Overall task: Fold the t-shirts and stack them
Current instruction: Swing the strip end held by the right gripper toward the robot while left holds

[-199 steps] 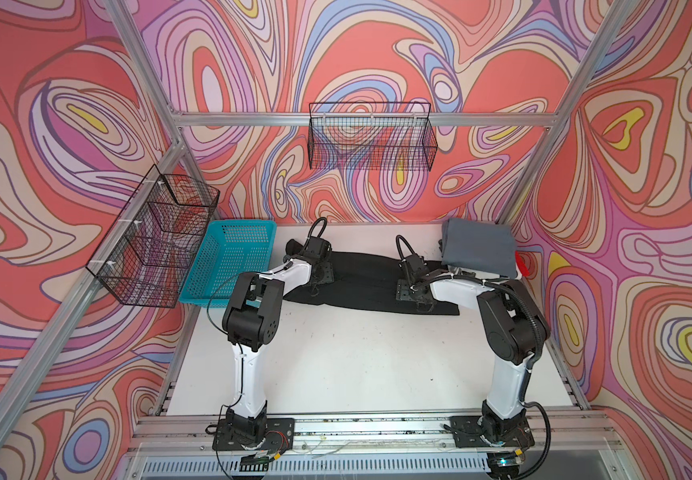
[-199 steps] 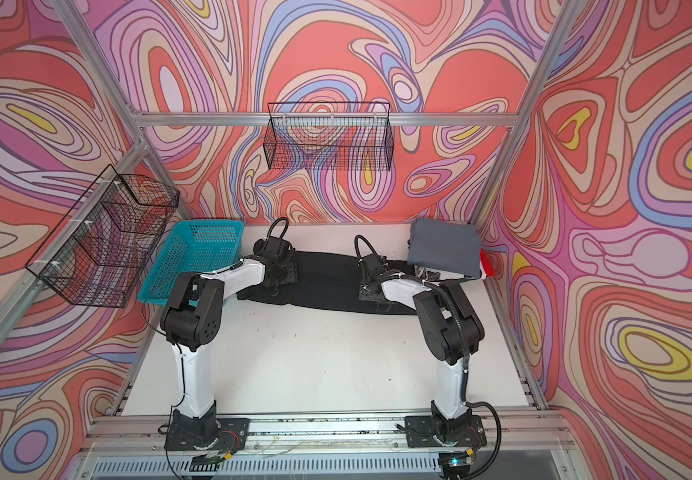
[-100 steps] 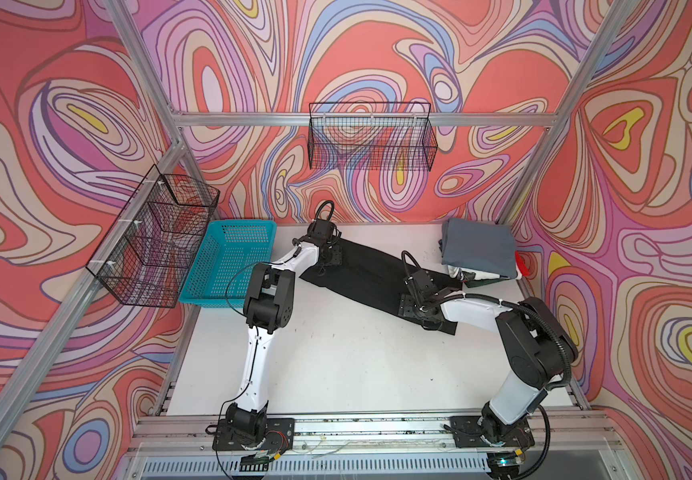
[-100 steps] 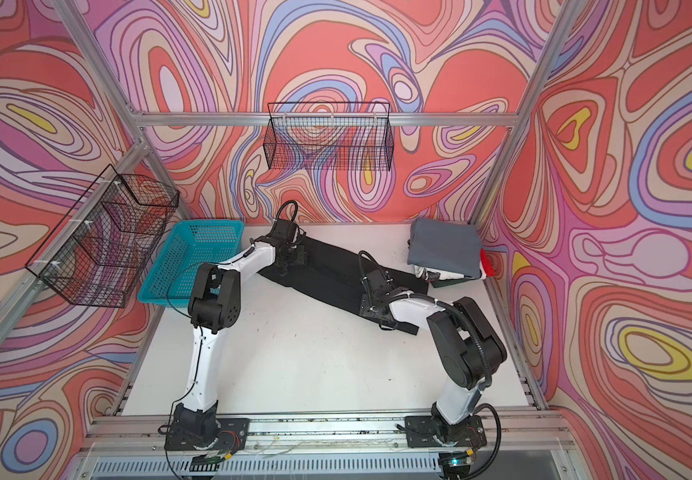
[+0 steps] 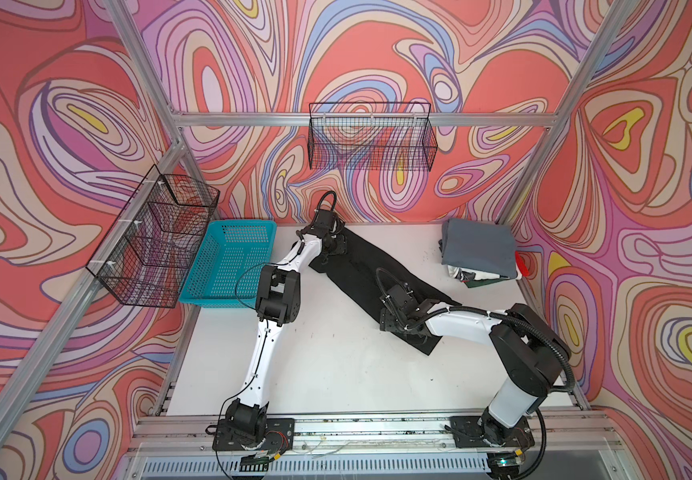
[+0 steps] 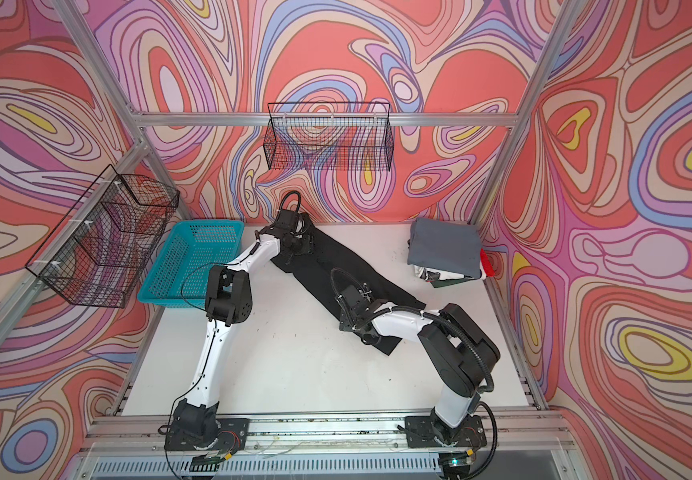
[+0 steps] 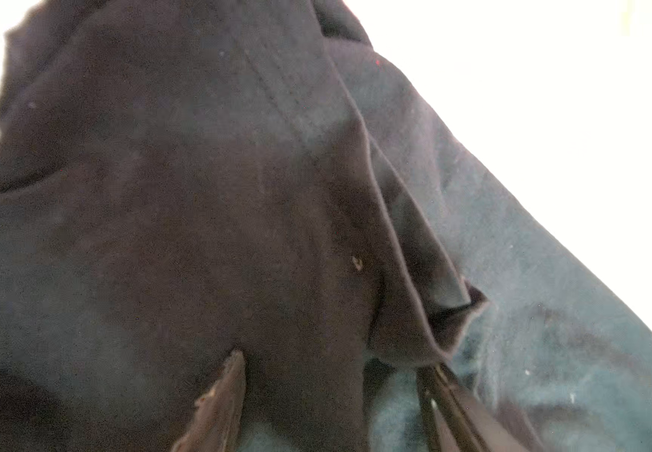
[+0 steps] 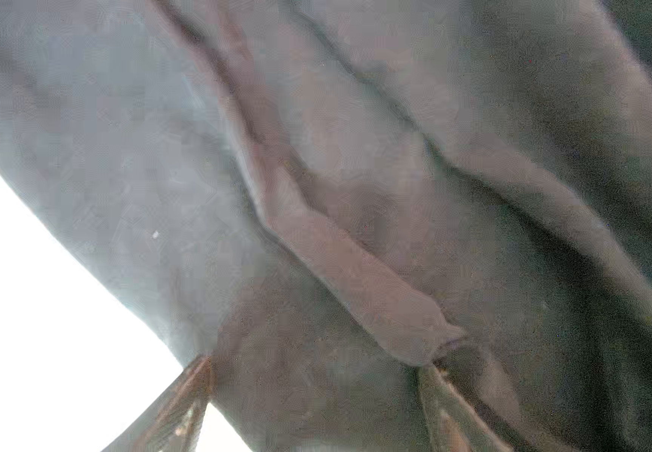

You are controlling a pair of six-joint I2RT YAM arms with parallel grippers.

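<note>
A black t-shirt (image 5: 361,270) (image 6: 327,266), folded into a long strip, lies diagonally on the white table, running from back centre to front right. My left gripper (image 5: 338,247) (image 6: 306,244) is down on its far end. In the left wrist view that gripper (image 7: 334,360) is open, with dark cloth (image 7: 199,195) spread between the fingers. My right gripper (image 5: 392,322) (image 6: 350,321) is down on the near end, also open (image 8: 314,363), over the shirt (image 8: 355,195) beside its edge. A stack of folded t-shirts sits back right, with the slate-grey one (image 5: 479,249) (image 6: 446,245) on top.
Under the grey shirt, white and dark green layers (image 5: 477,279) and a red edge (image 5: 524,266) show. A turquoise basket (image 5: 228,266) stands back left. Black wire baskets hang on the left wall (image 5: 157,237) and the back wall (image 5: 371,141). The table (image 5: 327,374) ends at a metal rail in front.
The black strip has swung from lying straight across the back to a diagonal. My left gripper moved back with its end. My right gripper came forward with the other end.
</note>
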